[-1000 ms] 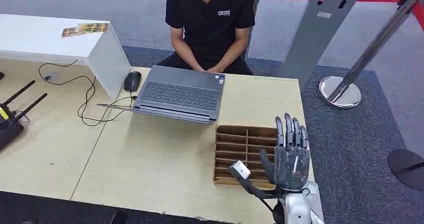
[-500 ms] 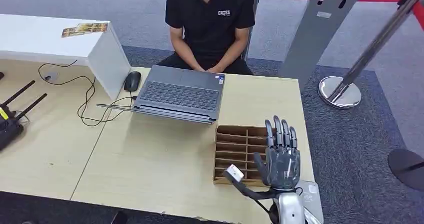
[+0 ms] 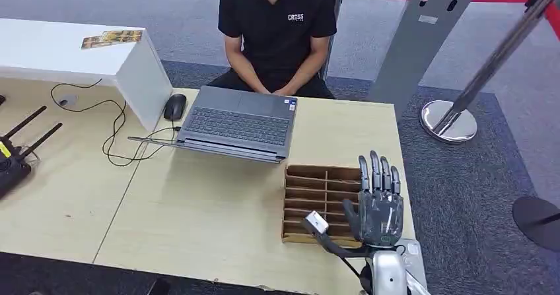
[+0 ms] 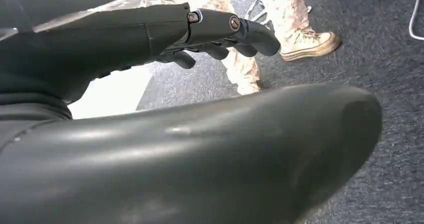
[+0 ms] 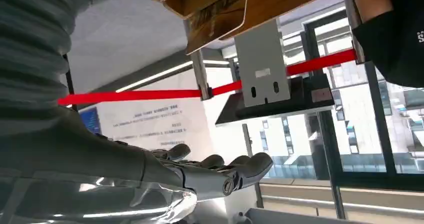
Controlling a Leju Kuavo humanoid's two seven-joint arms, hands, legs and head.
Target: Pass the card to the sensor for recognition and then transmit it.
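The right hand hovers over the slotted wooden tray at the bench's right edge, fingers straight and apart, holding nothing. Step in hand appears to be reaching for a card, but the tray's visible slots are empty.

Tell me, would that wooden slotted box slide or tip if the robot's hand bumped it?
The wooden slotted box lies low and flat on the table, so it would probably slide, not tip. It looks thin-walled and empty, so likely light. The right hand hovers open above it.

A small white camera on a dark wrist mount stood tilted over the front of the slotted wooden organizer, beside the raised right hand.
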